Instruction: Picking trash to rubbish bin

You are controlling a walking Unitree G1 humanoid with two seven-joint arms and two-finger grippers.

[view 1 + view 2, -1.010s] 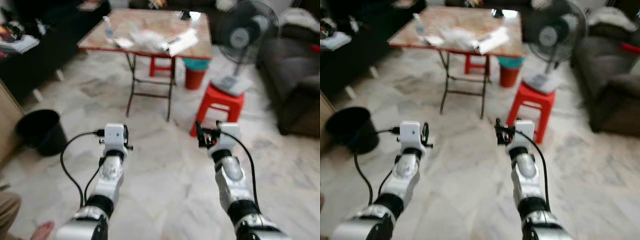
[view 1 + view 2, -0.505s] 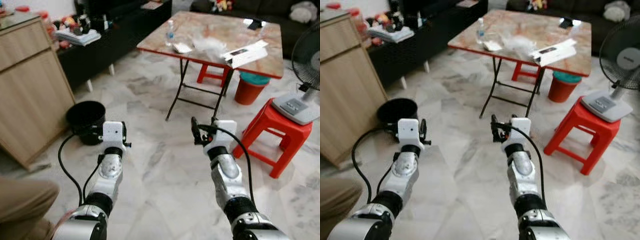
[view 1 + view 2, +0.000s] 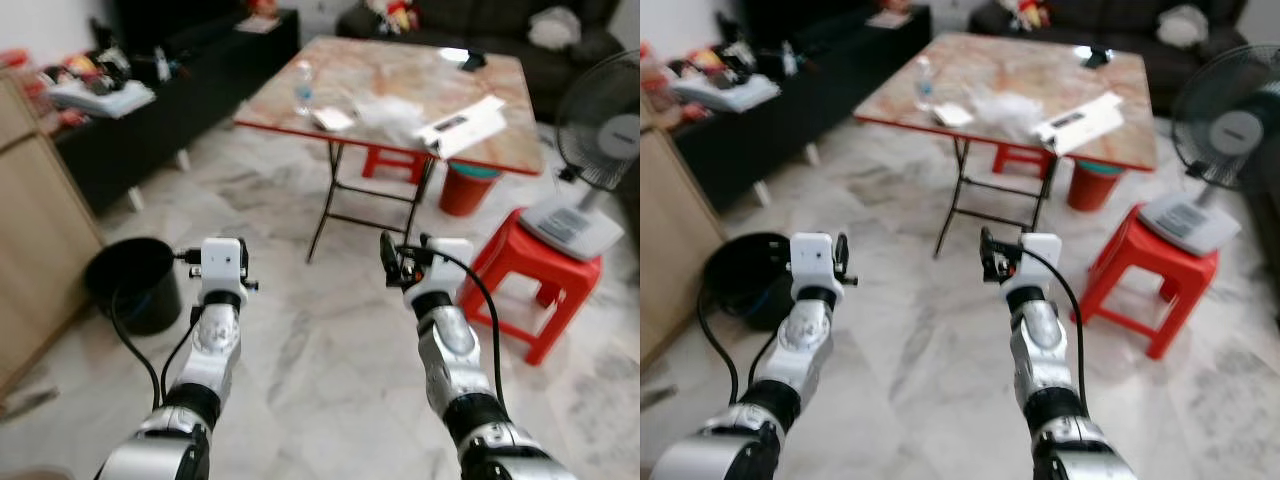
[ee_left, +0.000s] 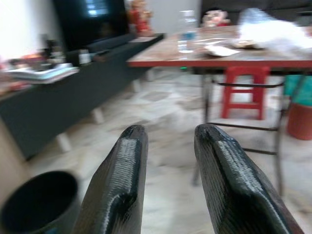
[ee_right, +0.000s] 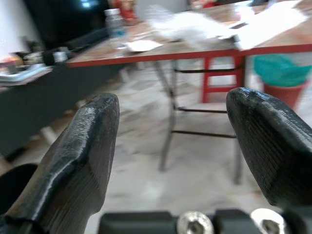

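A black rubbish bin [image 3: 135, 282] stands on the floor at the left. Just right of it the left pincer [image 4: 168, 146] hovers, fingers slightly apart; the right pincer [image 5: 175, 146] gapes wide. Crumpled trash [image 3: 390, 112] lies on the far tabletop [image 3: 520, 150].

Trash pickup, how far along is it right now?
Nothing looks done: the crumpled plastic and papers lie on the folding table. Nothing in hand: the left gripper and right gripper are open, held up short of the table. Left: grab the trash, carry it to the black bin.
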